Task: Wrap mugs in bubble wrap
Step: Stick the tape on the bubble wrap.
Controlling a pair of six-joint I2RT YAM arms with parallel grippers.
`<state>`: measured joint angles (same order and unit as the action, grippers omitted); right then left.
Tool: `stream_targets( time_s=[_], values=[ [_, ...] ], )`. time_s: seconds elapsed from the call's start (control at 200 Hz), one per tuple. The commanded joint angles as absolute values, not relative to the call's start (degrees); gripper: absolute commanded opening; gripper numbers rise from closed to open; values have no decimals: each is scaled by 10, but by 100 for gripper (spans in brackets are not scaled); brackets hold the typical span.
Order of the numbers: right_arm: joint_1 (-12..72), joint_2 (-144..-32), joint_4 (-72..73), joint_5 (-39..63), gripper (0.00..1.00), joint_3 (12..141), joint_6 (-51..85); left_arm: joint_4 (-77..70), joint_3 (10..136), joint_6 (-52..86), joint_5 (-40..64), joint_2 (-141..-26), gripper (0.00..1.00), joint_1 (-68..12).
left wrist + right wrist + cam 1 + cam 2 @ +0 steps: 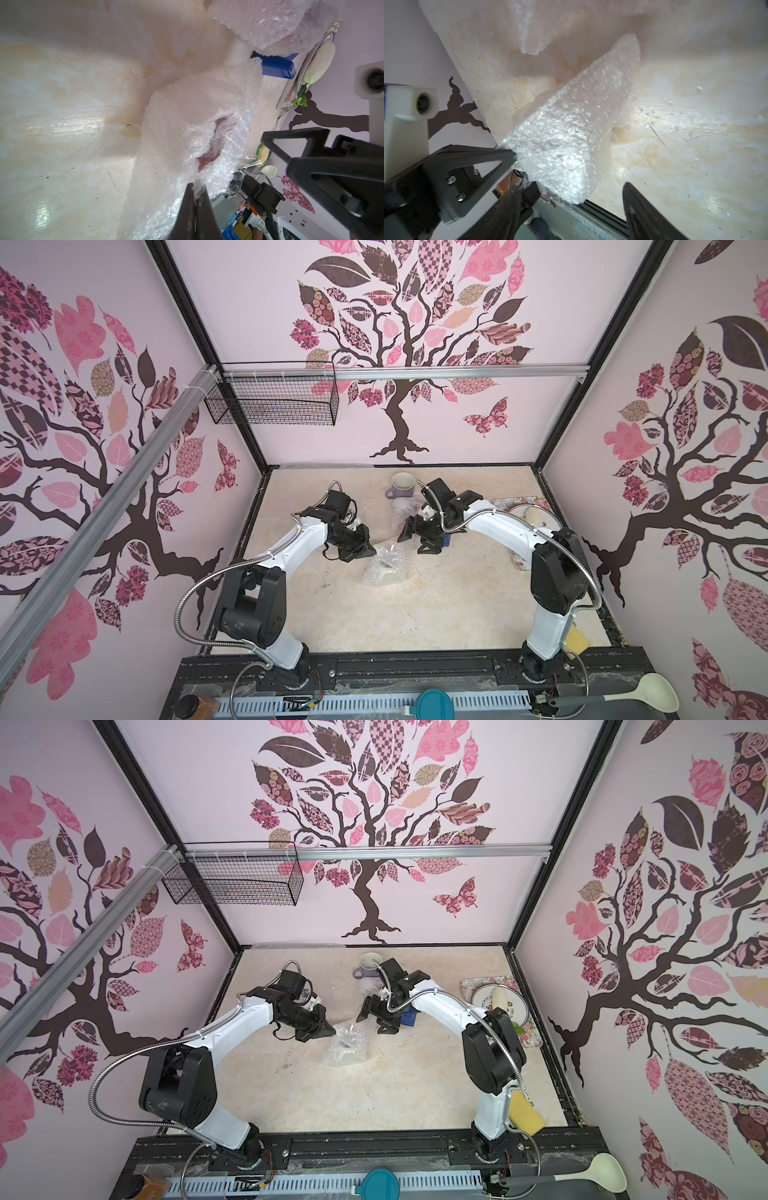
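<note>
marble table [415,614], bubble wrap [384,568], lavender mug [401,486], tray [521,563]

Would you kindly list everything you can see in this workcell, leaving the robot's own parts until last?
mug: one, lavender, back of table, upright.
bubble wrap bundle: one, clear, table centre, something reddish inside.
second bubble wrap: one, clear, between mug and bundle.
tape dispenser: one, blue, beneath right wrist.
tray: one, floral, by right arm, holding plate.
plate: one, white, on tray.
wire basket: one, black, back wall.
sponge: one, yellow, near right arm's base.
ladle: one, pale green, front ledge.
lid: one, teal, front ledge.
jar: one, brown, front ledge.
table: one, cream marbled, cell floor.
left gripper: one, black, shut on bundle's edge.
right gripper: one, black, open, beside bundle.
</note>
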<state>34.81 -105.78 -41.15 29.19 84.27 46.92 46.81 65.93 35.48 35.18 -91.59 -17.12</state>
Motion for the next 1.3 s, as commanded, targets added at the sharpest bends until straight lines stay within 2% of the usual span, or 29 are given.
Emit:
stream_targets(
  time_s=[0.0, 0.175, 0.405, 0.59, 0.675, 0.82, 0.97, 1.005, 1.115, 1.295],
  values=[
    [368, -1064, -411, 259, 78, 845, 452, 471, 643, 335, 343, -907, 0, -167],
    [385, -1086, -396, 239, 77, 841, 448, 473, 635, 326, 339, -911, 0, -166],
    [403, -1137, -424, 176, 69, 860, 429, 471, 621, 317, 333, -915, 0, -161],
    [408, -1143, -405, 145, 67, 861, 422, 462, 618, 325, 346, -903, 0, -149],
    [409, -1149, -414, 140, 66, 865, 415, 470, 636, 330, 329, -875, 19, -140],
    [411, -1146, -413, 135, 66, 864, 412, 488, 668, 332, 301, -837, 33, -133],
    [412, -1149, -417, 134, 65, 868, 411, 486, 659, 307, 316, -850, 43, -134],
    [412, -1149, -417, 135, 65, 869, 411, 486, 659, 295, 324, -859, 55, -134],
    [413, -1150, -416, 137, 65, 871, 411, 489, 664, 264, 318, -881, 58, -135],
    [420, -1151, -409, 147, 65, 871, 410, 467, 667, 258, 325, -898, 68, -159]
  ],
)
